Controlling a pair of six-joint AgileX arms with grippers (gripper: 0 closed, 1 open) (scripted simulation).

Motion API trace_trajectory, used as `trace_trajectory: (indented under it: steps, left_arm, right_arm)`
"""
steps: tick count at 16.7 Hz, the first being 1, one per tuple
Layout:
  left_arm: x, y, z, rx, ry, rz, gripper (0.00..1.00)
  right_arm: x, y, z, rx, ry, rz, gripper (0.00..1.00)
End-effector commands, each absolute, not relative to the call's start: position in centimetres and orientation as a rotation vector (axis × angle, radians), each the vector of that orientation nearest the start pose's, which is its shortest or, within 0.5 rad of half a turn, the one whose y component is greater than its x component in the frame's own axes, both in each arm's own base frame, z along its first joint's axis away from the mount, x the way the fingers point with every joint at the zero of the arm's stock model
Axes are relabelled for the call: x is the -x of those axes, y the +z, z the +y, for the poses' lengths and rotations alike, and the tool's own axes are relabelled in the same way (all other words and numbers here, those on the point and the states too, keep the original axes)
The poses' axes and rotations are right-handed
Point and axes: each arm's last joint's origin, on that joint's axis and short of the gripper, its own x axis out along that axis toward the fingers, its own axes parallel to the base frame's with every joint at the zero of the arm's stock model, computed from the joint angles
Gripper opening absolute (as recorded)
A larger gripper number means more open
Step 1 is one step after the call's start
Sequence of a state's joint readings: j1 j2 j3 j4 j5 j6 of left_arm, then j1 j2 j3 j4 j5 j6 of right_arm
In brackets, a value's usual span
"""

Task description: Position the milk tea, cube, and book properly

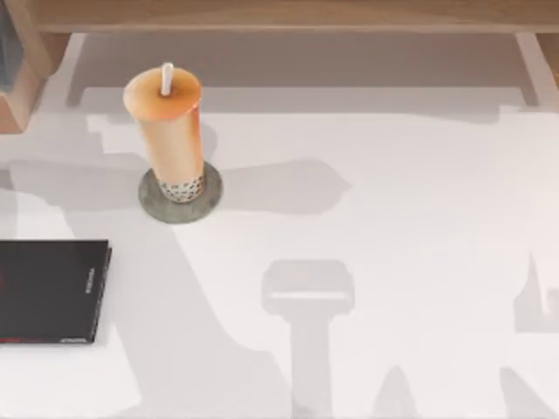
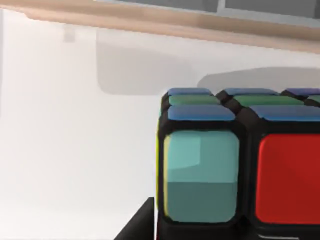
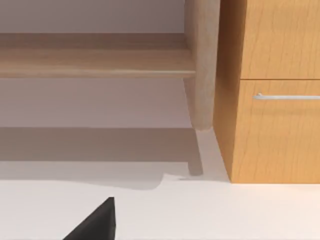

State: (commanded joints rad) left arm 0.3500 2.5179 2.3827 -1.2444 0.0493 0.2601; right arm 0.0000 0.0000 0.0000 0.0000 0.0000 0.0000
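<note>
Here, the milk tea stands upright on its coaster — the cube looms before the left wrist; either gripper's state, I cannot tell.

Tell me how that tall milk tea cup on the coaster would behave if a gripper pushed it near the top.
The milk tea stands tall and narrow on a small round coaster, so a push near the lid would probably tip it rather than slide it. Its smooth round wall may slip between flat fingers, and once on its side it would likely roll. The thin straw looks easy to bend.
</note>
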Motion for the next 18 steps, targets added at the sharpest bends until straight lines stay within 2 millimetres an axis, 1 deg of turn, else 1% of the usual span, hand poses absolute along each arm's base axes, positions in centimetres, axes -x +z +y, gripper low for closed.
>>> trace_trajectory:
  steps: [1, 3, 5, 6, 7, 9, 10, 12, 14, 16, 18]
  left_arm:
    - [-47.3, 18.3, 18.7, 0.067, 0.112, 1.387, 0.0]
    - [-46.3, 18.4, 20.9, 0.071, 0.186, 1.416, 0.0]
    - [-45.4, 19.2, 23.3, 0.05, 0.282, 1.414, 0.0]
    - [-45.2, 20.1, 24.2, 0.028, 0.337, 1.393, 0.0]
    - [-45.1, 21.5, 24.9, -0.005, 0.393, 1.353, 0.0]
    - [-45.2, 25.1, 25.5, -0.079, 0.508, 1.234, 0.0]
    - [-45.3, 27.2, 25.4, -0.118, 0.565, 1.156, 0.0]
    - [-45.7, 31.7, 24.2, -0.192, 0.664, 0.974, 0.0]
    - [-45.9, 36.1, 21.6, -0.247, 0.736, 0.773, 0.0]
    - [-46.0, 40.0, 17.6, -0.278, 0.769, 0.566, 0.0]
    - [-45.7, 43.1, 12.7, -0.281, 0.764, 0.362, 0.0]
  right_arm:
    - [-10.6, 16.0, -0.1, 0.0, 0.0, 0.0, 1.0]
    - [-10.6, 16.0, -0.1, 0.0, 0.0, 0.0, 1.0]
    - [-10.6, 16.0, -0.1, 0.0, 0.0, 0.0, 1.0]
    - [-10.6, 16.0, -0.1, 0.0, 0.0, 0.0, 1.0]
    - [-10.6, 16.0, -0.1, 0.0, 0.0, 0.0, 1.0]
    - [-10.6, 16.0, -0.1, 0.0, 0.0, 0.0, 1.0]
    - [-10.6, 16.0, -0.1, 0.0, 0.0, 0.0, 1.0]
    - [-10.6, 16.0, -0.1, 0.0, 0.0, 0.0, 1.0]
    - [-10.6, 16.0, -0.1, 0.0, 0.0, 0.0, 1.0]
    - [-10.6, 16.0, -0.1, 0.0, 0.0, 0.0, 1.0]
    - [-10.6, 16.0, -0.1, 0.0, 0.0, 0.0, 1.0]
